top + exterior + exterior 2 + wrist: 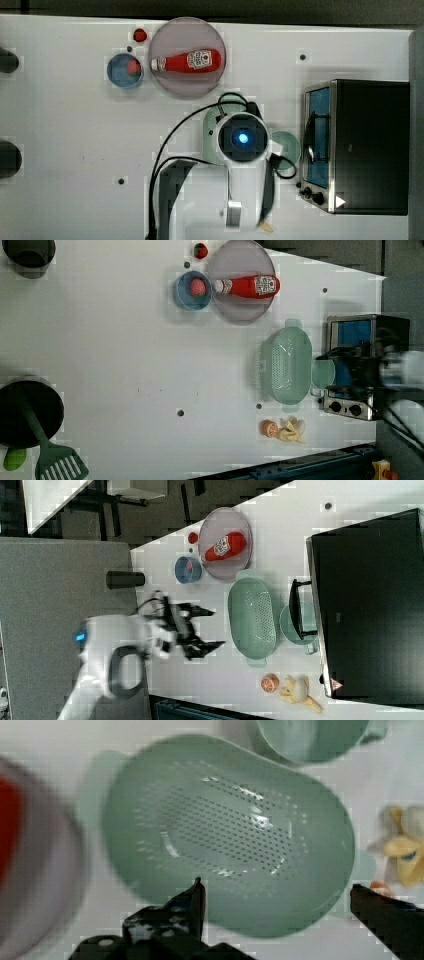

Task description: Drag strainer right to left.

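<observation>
We see the strainer lying on the bench near the edge where the toaster oven stands, the mug touching it between the two. Our gripper hovers above with fingers spread wide apart. Bare bench opens toward the far edge, the plate just beside.

Strainer: one; mug: one; plate: one; ketchup bottle: one. Blue bowl: one; toaster oven: one; spatula: one.
</observation>
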Controlling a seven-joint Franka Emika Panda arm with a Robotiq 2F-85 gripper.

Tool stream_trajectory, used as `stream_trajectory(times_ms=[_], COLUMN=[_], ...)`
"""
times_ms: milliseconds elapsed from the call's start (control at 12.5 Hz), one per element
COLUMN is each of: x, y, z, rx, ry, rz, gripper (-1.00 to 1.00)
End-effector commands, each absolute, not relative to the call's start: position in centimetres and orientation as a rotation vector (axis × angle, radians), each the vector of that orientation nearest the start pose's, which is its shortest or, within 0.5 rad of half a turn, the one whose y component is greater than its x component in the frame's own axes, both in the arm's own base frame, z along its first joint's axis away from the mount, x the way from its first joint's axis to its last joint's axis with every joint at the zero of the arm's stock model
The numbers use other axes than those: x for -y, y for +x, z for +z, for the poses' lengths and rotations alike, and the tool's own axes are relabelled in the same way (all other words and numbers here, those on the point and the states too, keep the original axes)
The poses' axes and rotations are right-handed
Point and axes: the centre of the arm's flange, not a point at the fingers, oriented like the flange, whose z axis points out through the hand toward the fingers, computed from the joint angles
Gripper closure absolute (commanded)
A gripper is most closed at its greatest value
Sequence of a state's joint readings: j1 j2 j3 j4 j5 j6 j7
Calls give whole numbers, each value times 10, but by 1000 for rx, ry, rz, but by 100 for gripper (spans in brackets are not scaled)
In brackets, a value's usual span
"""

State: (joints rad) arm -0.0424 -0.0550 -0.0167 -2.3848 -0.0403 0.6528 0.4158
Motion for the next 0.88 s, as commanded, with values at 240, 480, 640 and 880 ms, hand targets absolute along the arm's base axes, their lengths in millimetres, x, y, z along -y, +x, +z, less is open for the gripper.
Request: stream_trajectory(times_ms=[240,480,640,880], x=[26,23,16,-2], y=[488,487,486,484], z=[259,197,172,161], rx=[-2170,-2169,-2170,-2251], ry=[-2363,-2376,-2366,-2274], rz=[82,103,97,83], gripper=[-100,-100,-100,-100])
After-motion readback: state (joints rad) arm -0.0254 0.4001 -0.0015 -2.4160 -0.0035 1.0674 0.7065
